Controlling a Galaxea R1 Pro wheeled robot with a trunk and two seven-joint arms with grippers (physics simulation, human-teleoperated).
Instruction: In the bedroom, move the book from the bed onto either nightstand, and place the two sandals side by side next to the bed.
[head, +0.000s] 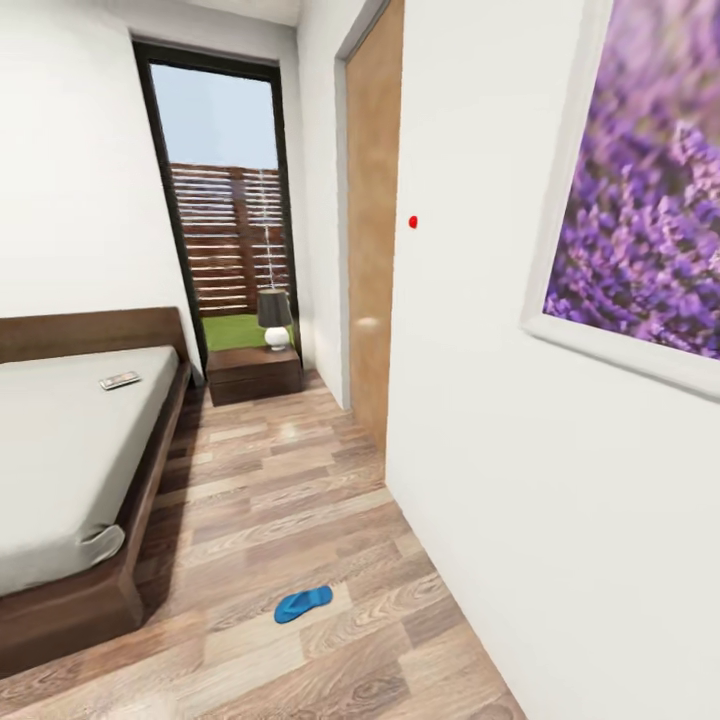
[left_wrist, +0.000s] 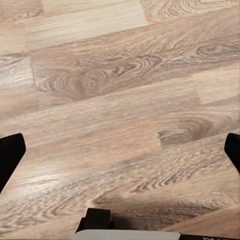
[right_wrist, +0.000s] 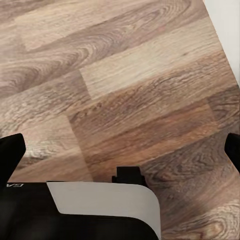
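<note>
The bed (head: 70, 450) with its dark wooden frame and pale mattress fills the left of the head view. On the mattress near the headboard lies the book (head: 120, 380), small and flat. The dark brown nightstand (head: 253, 372) stands beside the bed's head, under the window. One blue sandal (head: 303, 604) lies on the plank floor near the bed's foot corner; the other sandal is out of view. My left gripper (left_wrist: 120, 152) and right gripper (right_wrist: 121, 152) both hang open over bare floor, fingertips wide apart, nothing between them.
A lamp (head: 275, 317) with a dark shade sits on the nightstand. A tall dark-framed window (head: 222, 200) closes the far wall. At the right stand a wooden door (head: 372, 230) and a white wall carrying a lavender picture (head: 650, 190). A floor aisle runs between bed and wall.
</note>
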